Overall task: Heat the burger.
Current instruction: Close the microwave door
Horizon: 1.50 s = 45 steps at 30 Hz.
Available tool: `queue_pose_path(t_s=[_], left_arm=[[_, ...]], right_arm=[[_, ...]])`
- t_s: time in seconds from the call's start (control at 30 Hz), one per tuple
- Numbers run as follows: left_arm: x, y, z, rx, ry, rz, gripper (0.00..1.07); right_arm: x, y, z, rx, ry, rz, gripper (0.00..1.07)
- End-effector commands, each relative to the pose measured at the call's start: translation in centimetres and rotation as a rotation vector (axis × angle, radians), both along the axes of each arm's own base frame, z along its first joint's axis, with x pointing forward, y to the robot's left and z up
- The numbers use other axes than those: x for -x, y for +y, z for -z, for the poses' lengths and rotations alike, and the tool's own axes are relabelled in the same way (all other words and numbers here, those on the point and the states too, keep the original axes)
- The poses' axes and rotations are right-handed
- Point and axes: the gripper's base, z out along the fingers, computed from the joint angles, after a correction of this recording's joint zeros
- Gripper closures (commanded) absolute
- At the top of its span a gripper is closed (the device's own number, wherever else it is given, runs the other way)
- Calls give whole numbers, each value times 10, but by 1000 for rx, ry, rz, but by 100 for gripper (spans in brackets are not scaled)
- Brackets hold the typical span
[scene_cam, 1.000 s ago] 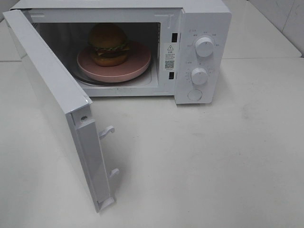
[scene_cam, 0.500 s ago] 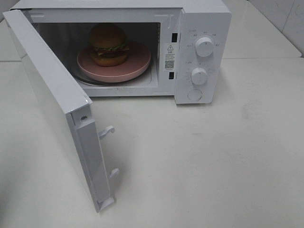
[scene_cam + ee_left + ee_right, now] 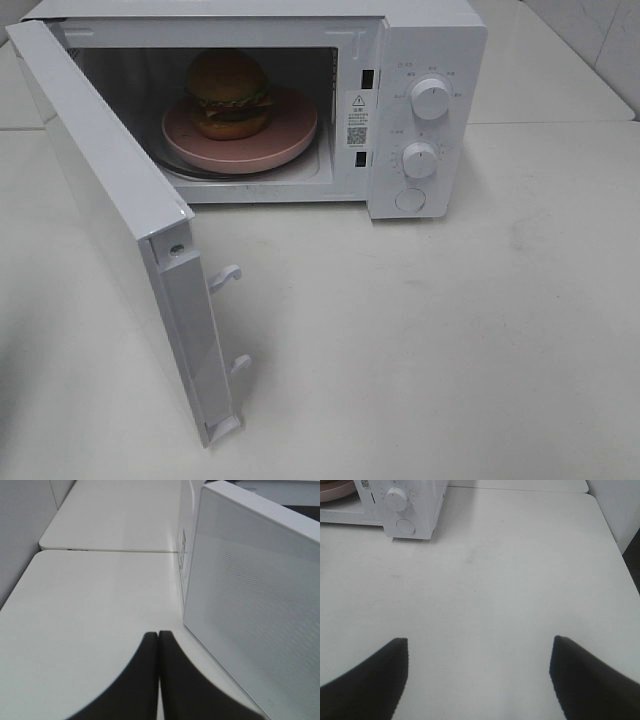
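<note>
Surface: white matte tabletop [image 3: 480,340]; a seam runs left to right level with the microwave's body, and a tiled wall [image 3: 600,40] shows at the far right.
Microwave: white unit [image 3: 440,40] at the far centre of the table, with its cavity exposed and its control panel on the right.
Burger, appearance: tall burger [image 3: 229,92] with a glossy golden-brown domed bun; a green lettuce frill, a dark patty and a lower bun are stacked beneath it.
Burger, location: inside the cavity, standing upright on the plate, left of the plate's centre.
Plate: round pink plate [image 3: 290,135], wider than the burger, lying flat on the cavity floor.
Door: door [image 3: 110,200] hinged on the left and swung out toward the near left. Its free edge is nearest and carries two white latch hooks [image 3: 228,275] pointing right.
Controls: upper dial [image 3: 430,98], lower dial [image 3: 419,160] and round button [image 3: 410,200], stacked top to bottom.
Left gripper: left gripper [image 3: 158,640] has its dark fingers pressed together with nothing between them. It sits above the table just left of the door's outer face.
Right gripper: right gripper [image 3: 479,640] has its fingers [image 3: 380,675] spread wide and holds nothing. It sits over the table, near and right of the control panel.
Open room: plain tabletop extends from the cavity opening to the near edge, and rightward from the door's free edge.
</note>
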Motion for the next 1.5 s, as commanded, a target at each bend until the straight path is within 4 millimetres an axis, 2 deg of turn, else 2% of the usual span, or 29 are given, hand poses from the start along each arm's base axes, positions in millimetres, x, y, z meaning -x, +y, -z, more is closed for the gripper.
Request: queue_pose_path(t_s=[0.03, 0.17, 0.37, 0.47, 0.53, 0.6, 0.73, 0.9, 1.27, 1.37, 1.5], left_arm=[[-4, 4, 7, -10, -105, -48, 107], [-10, 9, 22, -58, -185, -86, 107], [-18, 5, 31, -67, -275, -40, 107], [-25, -3, 37, -44, -267, 50, 107], [-30, -14, 41, -76, -285, 176, 107], [-32, -16, 42, -73, -287, 208, 107], [-37, -32, 51, 5, -280, 381, 107], [-44, -44, 58, -25, -267, 543, 107], [-61, -53, 67, 81, -204, 611, 107], [-66, -71, 69, 93, -199, 649, 107], [-70, -77, 70, 88, -211, 596, 107]], right_arm=[[3, -1, -1, -5, -37, 12, 31], [3, -1, -1, -5, -37, 12, 31], [3, -1, -1, -5, -37, 12, 31], [3, -1, -1, -5, -37, 12, 31], [3, -1, -1, -5, -37, 12, 31], [3, -1, -1, -5, -37, 12, 31], [3, -1, -1, -5, -37, 12, 31], [3, -1, -1, -5, -37, 12, 31], [3, -1, -1, -3, -37, 13, 31], [3, -1, -1, -2, -38, 14, 31], [3, -1, -1, -1, -38, 13, 31]])
